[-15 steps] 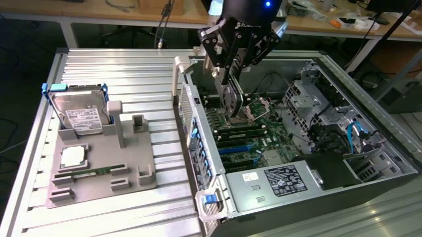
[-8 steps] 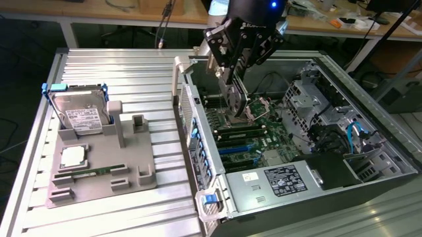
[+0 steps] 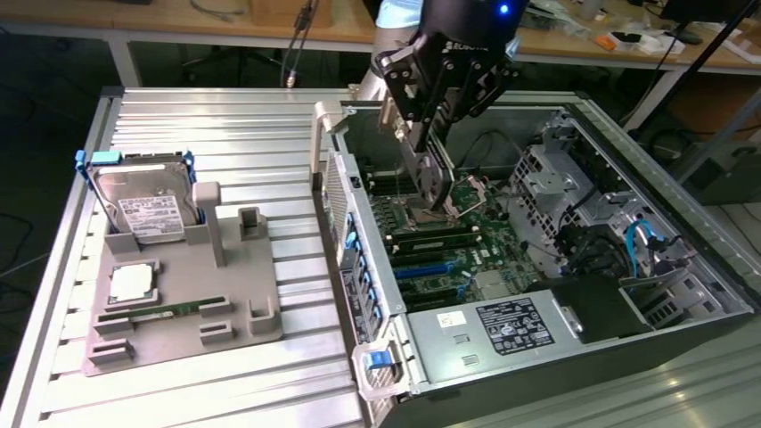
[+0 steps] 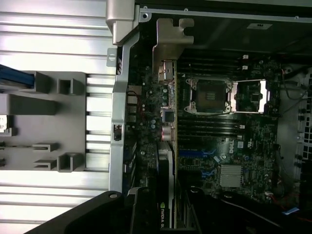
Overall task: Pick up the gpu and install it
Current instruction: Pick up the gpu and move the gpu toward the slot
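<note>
One gpu [image 3: 436,178] hangs from the gripper [image 3: 416,125], pinched between its fingers. The card reaches sideways from the tool over the open case [image 3: 340,201]. In the wrist view the gripper [image 4: 168,217] clamps the black shroud end of the gpu [image 4: 165,161], and the silver bracket [image 4: 168,44] sits at the end farthest from the tool. The card stands on edge, its length across the tool's own axis.

Directly under the tool lies the board [image 3: 476,245]. The card's far end is high over it, clearly not touching the board. From the wrist, the socket [image 4: 209,95] lies just beside the card's far half. A finned heatsink [image 4: 230,174] sits nearer the tool on that same side. The bracket end reaches close to the case wall [image 4: 119,97].

Well away from the tool, outside the case, a grey holder [image 3: 238,294] rests on the ribbed table [image 3: 214,125]. Its far end carries a drive [image 3: 149,201] standing tilted in a blue frame. A square chip [image 3: 131,283] lies flat and a RAM stick [image 3: 167,310] stands on edge in its slots, well apart from the gripper.
</note>
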`<action>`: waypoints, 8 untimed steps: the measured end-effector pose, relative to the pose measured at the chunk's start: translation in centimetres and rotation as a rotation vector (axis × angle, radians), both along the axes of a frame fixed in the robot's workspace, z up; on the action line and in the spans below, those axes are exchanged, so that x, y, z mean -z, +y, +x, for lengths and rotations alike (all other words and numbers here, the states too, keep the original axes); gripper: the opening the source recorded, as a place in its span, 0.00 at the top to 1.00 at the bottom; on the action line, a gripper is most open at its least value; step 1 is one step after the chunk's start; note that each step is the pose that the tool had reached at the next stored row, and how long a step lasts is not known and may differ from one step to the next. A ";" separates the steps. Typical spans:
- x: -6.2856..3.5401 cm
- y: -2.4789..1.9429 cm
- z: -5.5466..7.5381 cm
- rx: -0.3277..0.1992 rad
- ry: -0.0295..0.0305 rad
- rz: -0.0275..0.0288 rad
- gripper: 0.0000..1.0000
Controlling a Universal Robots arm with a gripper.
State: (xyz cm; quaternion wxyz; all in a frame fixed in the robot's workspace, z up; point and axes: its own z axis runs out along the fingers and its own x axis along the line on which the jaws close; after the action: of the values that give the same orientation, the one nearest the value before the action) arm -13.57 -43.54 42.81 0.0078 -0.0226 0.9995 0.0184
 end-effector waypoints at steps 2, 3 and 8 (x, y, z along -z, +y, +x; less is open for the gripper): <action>0.00 0.00 0.2 0.000 0.0000 0.0000 0.73; 0.00 0.00 0.3 0.000 0.0000 0.0000 0.73; 0.00 0.00 0.8 0.000 0.0000 0.0001 0.73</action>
State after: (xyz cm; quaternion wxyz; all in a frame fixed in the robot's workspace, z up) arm -12.75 -43.55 42.81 0.0078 -0.0228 0.9995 0.0185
